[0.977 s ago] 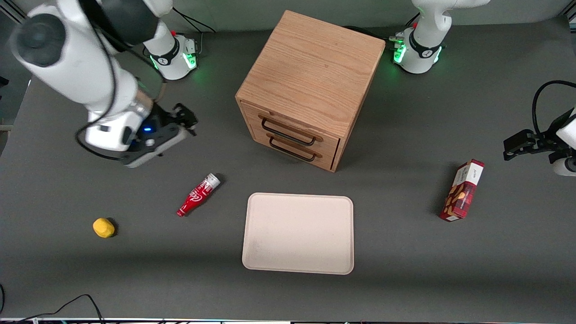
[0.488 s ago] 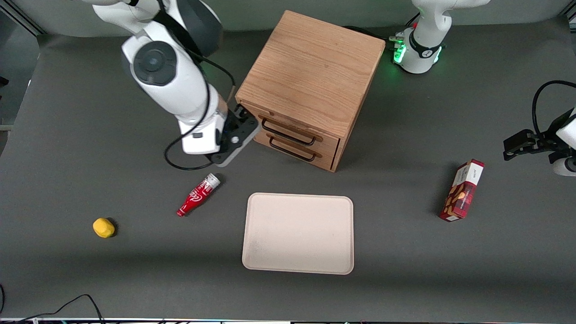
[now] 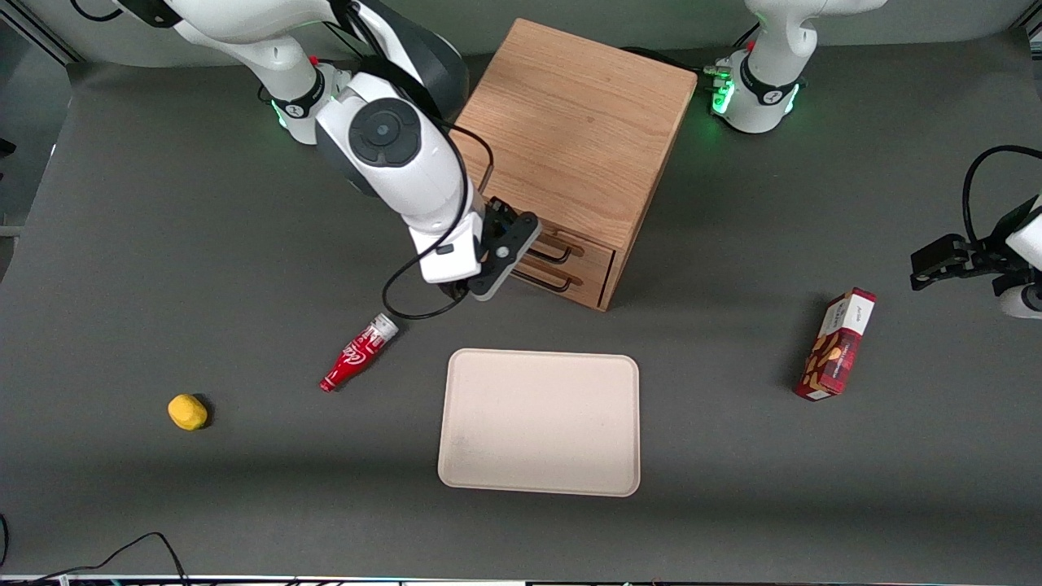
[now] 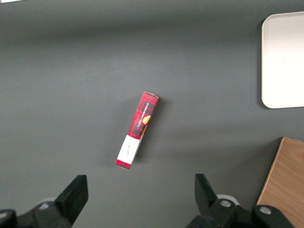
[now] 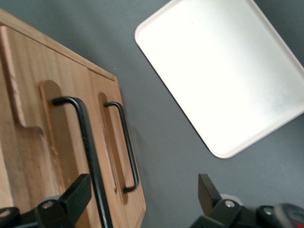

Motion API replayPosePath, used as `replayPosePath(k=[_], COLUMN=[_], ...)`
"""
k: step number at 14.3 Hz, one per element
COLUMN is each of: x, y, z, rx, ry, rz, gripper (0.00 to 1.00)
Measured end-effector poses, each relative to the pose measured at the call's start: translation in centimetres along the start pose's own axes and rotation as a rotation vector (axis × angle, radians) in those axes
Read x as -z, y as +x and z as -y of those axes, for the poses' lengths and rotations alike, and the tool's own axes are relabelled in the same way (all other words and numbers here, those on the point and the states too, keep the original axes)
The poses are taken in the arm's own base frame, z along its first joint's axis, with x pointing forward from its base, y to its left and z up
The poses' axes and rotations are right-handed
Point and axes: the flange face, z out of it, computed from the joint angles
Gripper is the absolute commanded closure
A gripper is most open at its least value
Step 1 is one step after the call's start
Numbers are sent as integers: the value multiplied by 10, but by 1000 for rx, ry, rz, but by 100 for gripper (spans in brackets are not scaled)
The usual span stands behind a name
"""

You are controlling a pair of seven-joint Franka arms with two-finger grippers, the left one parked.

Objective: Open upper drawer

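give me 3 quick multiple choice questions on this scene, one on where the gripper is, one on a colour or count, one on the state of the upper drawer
1. Where is the gripper?
A. over the tray
B. in front of the cabinet's drawers, at the handles
C. beside the yellow object

2. How many black wire handles does the cabinet front show?
A. one
B. two
C. three

3. What state is the upper drawer in?
A. closed, flush with the front
B. pulled fully out
C. taken out and lying on the table

Answers:
1. B: in the front view the gripper sits against the drawer fronts, well away from the tray and the yellow object.
2. B: the right wrist view shows two handles, the upper handle and the lower handle.
3. A: no gap or inner tray shows in either view, and the gripper's open fingers have not closed on its handle.
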Motion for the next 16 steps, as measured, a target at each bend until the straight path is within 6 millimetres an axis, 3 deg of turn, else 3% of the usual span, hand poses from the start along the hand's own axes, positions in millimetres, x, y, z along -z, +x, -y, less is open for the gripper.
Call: replayPosePath(k=[5, 10, 13, 16], x=[-41, -59, -56, -52], y=[5, 0, -1, -1], z=[11, 9, -6, -37], rx=[33, 95, 158, 184], ry=[15, 16, -24, -80], rz=[-58, -56, -61, -66], gripper=[0, 0, 0, 0])
